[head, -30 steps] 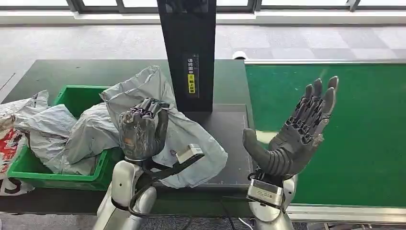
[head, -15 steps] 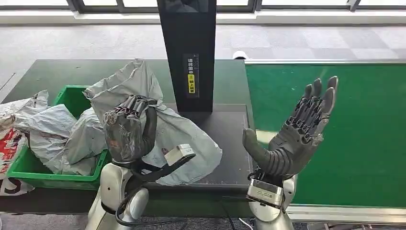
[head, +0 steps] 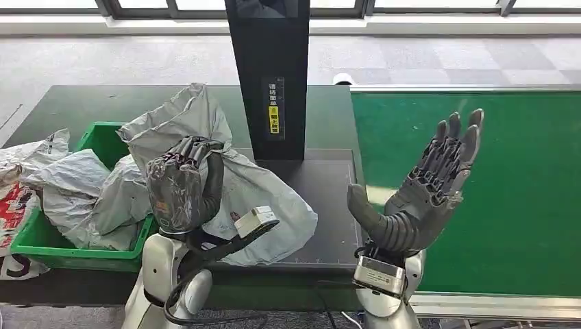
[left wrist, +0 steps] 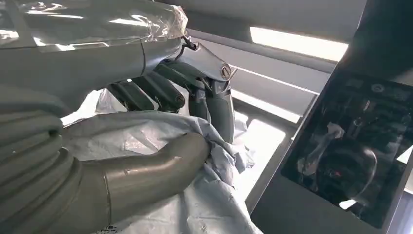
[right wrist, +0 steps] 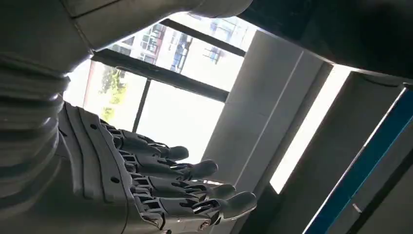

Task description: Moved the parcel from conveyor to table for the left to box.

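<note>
So the left hand [head: 183,192] has its fingers [left wrist: 160,92] curled tight into a bunch of the grey plastic parcel [head: 264,195], thumb pressed into the crinkled film from the other side, you can see that clearly in the left wrist view. That parcel is a floppy mailer bag, its top corner pulled up in the grip while the rest sags down onto the dark surface [head: 322,188], draped partly over the right-hand rim of the green bin [head: 41,247]. The bin sits at the left end of the surface and has more grey bags [head: 68,185] heaped in it. Right behind the parcel stands a black upright post [head: 268,75] with a small yellow label. Over on the other side the right hand [head: 421,195] is held up with fingers [right wrist: 195,170] spread and palm turned inward, holding nothing, just above the near edge of the green conveyor [head: 521,171]. The belt around that hand is plain green felt.
</note>
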You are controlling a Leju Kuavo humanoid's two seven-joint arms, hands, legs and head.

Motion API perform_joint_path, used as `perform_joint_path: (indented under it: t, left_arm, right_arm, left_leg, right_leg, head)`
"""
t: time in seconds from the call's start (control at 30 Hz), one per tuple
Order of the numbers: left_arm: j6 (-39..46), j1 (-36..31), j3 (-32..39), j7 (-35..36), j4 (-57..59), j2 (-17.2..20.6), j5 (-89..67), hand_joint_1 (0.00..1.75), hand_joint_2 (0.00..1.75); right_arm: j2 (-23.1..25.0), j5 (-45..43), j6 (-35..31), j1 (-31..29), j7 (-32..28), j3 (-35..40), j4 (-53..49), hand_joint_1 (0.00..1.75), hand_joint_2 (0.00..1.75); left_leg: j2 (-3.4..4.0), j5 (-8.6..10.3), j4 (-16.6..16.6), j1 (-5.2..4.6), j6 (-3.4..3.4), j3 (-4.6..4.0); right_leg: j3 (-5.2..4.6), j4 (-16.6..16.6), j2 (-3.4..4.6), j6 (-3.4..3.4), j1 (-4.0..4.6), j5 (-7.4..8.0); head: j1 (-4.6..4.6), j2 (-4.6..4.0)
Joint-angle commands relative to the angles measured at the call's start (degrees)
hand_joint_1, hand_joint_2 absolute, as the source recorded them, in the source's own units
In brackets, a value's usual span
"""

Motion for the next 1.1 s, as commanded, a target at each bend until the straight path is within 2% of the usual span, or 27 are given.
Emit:
perform_joint_path:
  t: [0.03,1.07,1.1]
  left_arm:
    - [-0.2,-0.7,2.3,-0.1,1.3,1.9,-0.1,1.75,1.75]
    - [-0.2,-0.7,2.3,-0.1,1.3,1.9,-0.1,1.75,1.75]
    - [-0.2,-4.5,16.7,14.3,-0.9,5.0,-0.1,1.75,1.75]
  right_arm:
    - [1.1,-0.2,0.1,1.2,0.0,-1.6,3.1,0.00,1.75]
    - [1.1,-0.2,0.1,1.2,0.0,-1.6,3.1,0.00,1.75]
    - [1.1,-4.9,0.1,2.4,0.0,7.9,9.0,0.00,1.75]
  left_leg:
    - [0.06,0.03,-0.2,0.01,0.01,0.16]
    - [0.05,0.03,-0.2,0.00,0.01,0.14]
    - [0.05,0.03,-0.2,0.01,0.01,0.12]
  right_leg:
    - [0.13,-0.2,0.02,-0.06,0.03,0.04]
    - [0.11,-0.1,0.02,-0.05,0.02,0.03]
    - [0.10,-0.1,0.02,-0.05,0.03,0.04]
  head:
    - [0.00,0.00]
    - [0.00,0.00]
    - [0.00,0.00]
